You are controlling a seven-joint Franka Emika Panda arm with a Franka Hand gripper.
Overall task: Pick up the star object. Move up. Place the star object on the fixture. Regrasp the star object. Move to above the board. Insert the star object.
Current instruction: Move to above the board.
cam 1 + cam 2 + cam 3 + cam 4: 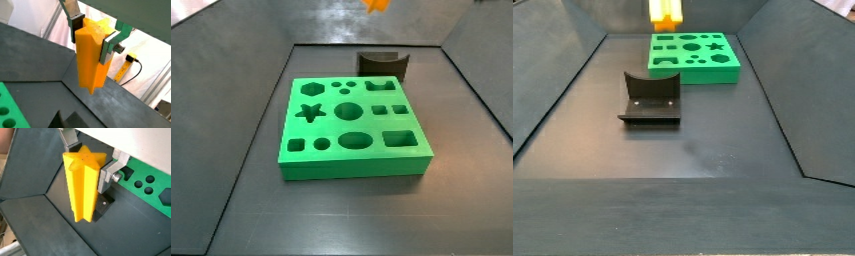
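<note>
The gripper [85, 168] is clamped on the star [83, 185] near its top end, holding it tilted, high above the floor. In a side view only its lower tip [667, 14] shows, apparently above the fixture [651, 100] and well clear of the board [352, 128]. It looks stiff, light, smooth plastic; flat pads [109, 49] may slip on its ridges.

gripper [85, 165] raised high above the floor, fingers [109, 47] clamped on star object [81, 183]
</note>
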